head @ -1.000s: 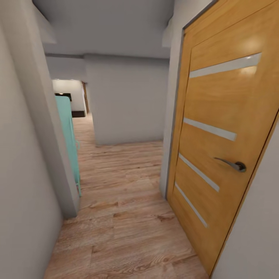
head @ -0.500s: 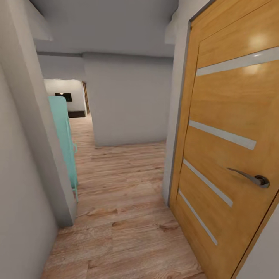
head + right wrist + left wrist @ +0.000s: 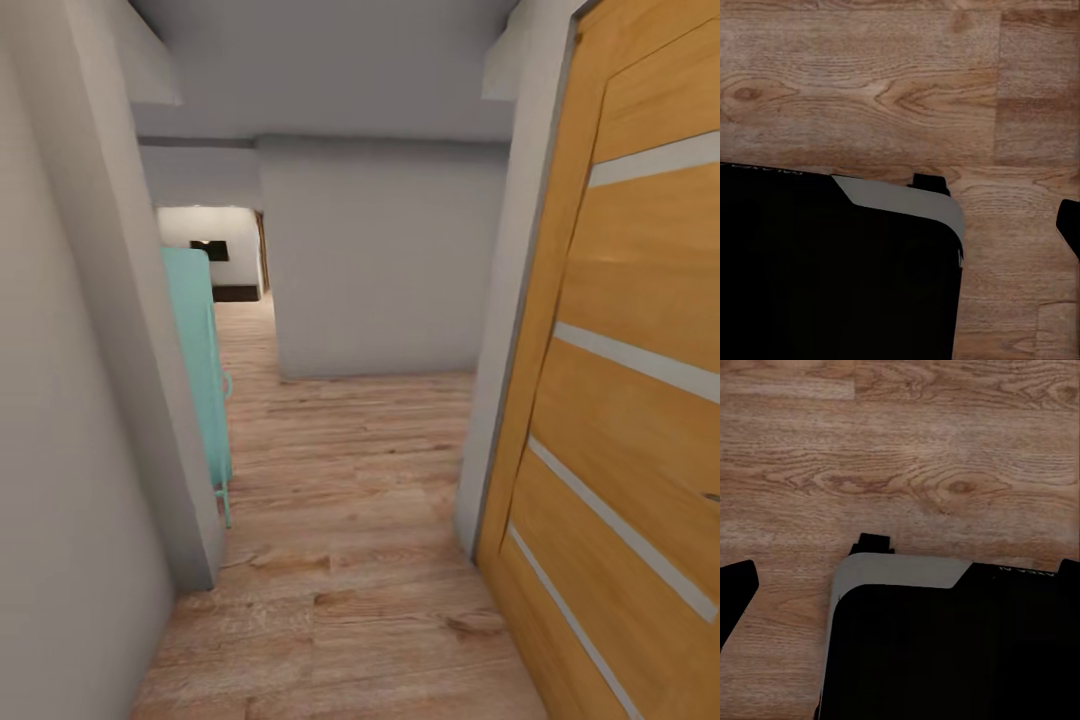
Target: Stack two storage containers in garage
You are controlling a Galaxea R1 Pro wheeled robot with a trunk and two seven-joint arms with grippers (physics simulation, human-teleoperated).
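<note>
Now nearer the wooden door (image 3: 640,400), handle nearly out of frame, teal door (image 3: 200,370) shifted right

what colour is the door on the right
Honey-orange wood door with pale horizontal stripes, clearest in the head view.

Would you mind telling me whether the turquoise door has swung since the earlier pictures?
No: the turquoise door keeps its place against the grey wall corner; the camera moved instead.

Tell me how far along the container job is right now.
Nothing looks done: no container is in sight. In hand is travel only: the head view looks down a hallway with light wood floor, an oak door at right and a teal panel at left. Fetching, carrying and stacking all remain.
</note>
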